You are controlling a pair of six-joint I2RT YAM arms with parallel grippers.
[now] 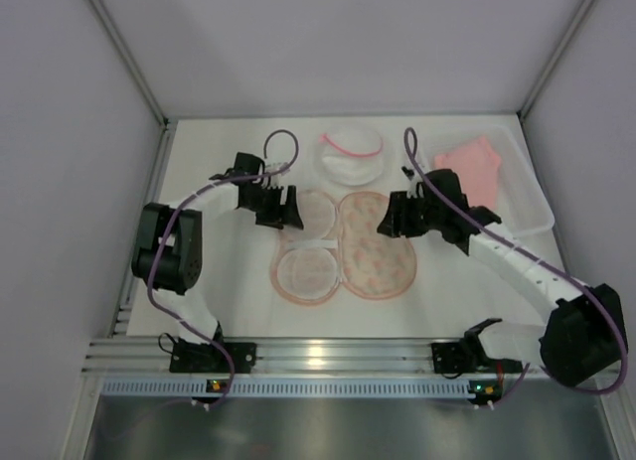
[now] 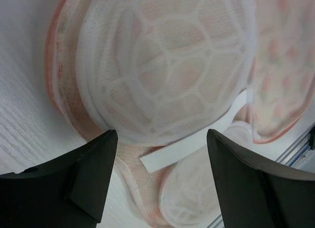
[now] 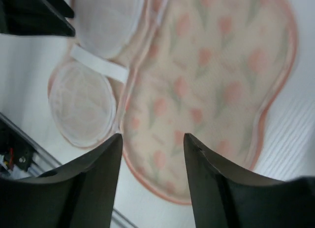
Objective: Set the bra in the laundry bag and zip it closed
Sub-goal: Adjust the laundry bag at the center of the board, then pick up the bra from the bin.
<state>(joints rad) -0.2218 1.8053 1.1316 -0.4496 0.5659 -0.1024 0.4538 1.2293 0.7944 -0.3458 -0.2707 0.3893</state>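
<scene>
Now laundry bag (image 1: 370, 263) lies open, flat, mid-table. Bra (image 1: 472, 167) still in tray (image 1: 538, 218), behind and right of right gripper (image 1: 390, 222), the nearer one. Left gripper (image 1: 283, 212) over mesh half. Both empty, jaws apart.

Robot lab cell: grey panel walls (image 1: 70, 102), white table (image 1: 243, 306), aluminium rail (image 1: 318, 359) carrying left arm (image 1: 169, 251), right arm (image 1: 517, 266).
</scene>
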